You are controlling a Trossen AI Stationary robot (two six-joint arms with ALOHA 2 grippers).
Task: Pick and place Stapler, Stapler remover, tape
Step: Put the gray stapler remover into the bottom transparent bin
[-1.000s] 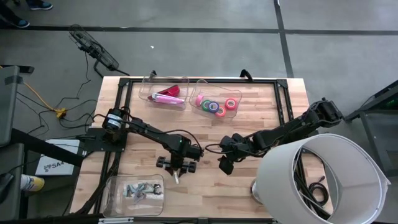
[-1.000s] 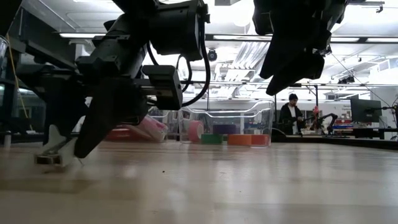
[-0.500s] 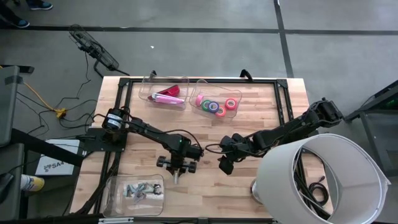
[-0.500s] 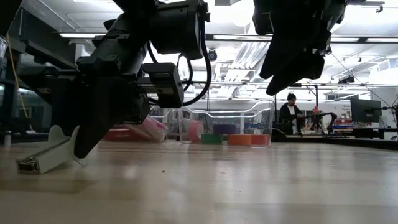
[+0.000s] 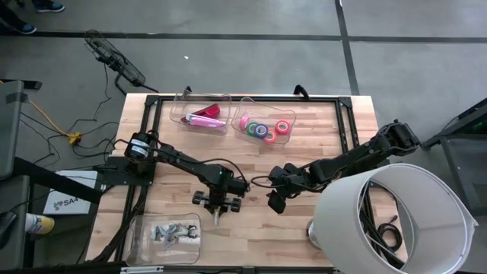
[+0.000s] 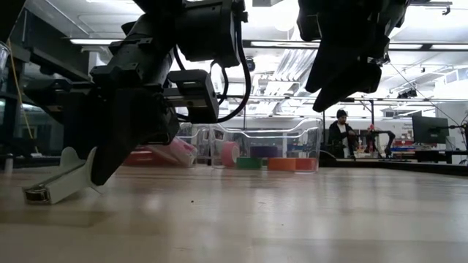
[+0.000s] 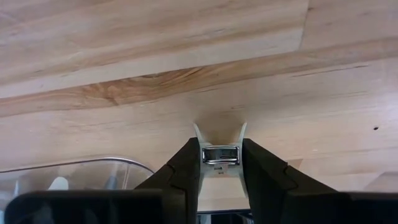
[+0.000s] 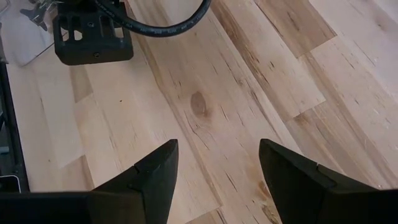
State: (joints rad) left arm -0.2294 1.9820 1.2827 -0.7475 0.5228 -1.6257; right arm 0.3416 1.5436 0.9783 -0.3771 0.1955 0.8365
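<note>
Now left gripper [image 7: 220, 163] clamps staple remover [image 7: 220, 154] mid-table; right gripper [image 8: 217, 168] spread, empty, nearby.

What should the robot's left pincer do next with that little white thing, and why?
Probably lift it straight up a little. The left pincer is shut on the white staple remover, which hangs tilted with its low end at the table. The clear bin holding others like it sits close by, so raising it first should let it clear the bin's wall.
</note>
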